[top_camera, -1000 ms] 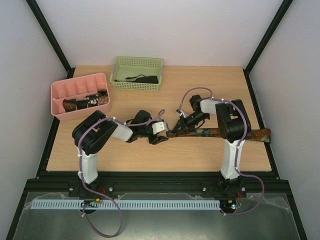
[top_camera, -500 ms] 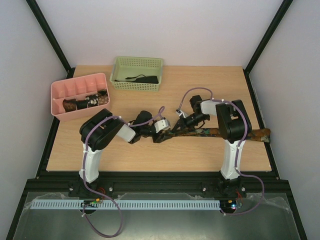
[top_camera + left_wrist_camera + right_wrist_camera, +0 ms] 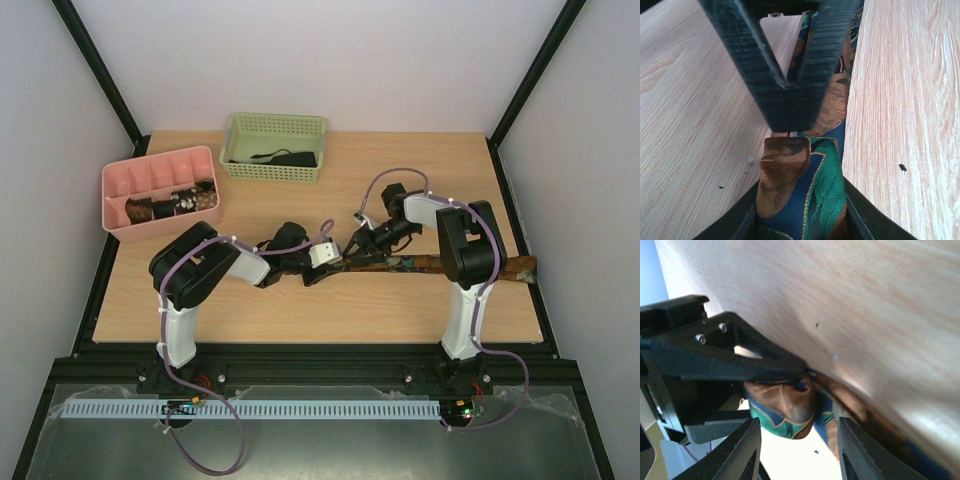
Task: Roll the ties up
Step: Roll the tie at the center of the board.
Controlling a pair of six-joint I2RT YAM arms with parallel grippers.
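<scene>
Wooden tabletop (image 3: 250,310) is being crossed mid-right by a patterned tie (image 3: 420,264); its left end is being pinched by the left gripper (image 3: 801,210), the right gripper (image 3: 797,440) being held open around it.

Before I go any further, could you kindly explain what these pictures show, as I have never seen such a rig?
A left arm and a right arm are bolted at the near edge of a wooden table. One picture looks down from above; the other two come from cameras on each wrist. A patterned tie lies flat on the table. The left tool holds its folded end between its fingers; the right tool stands open just by that end. A pink tray holds rolled ties, and a green basket holds a black object with a thin cord.
</scene>
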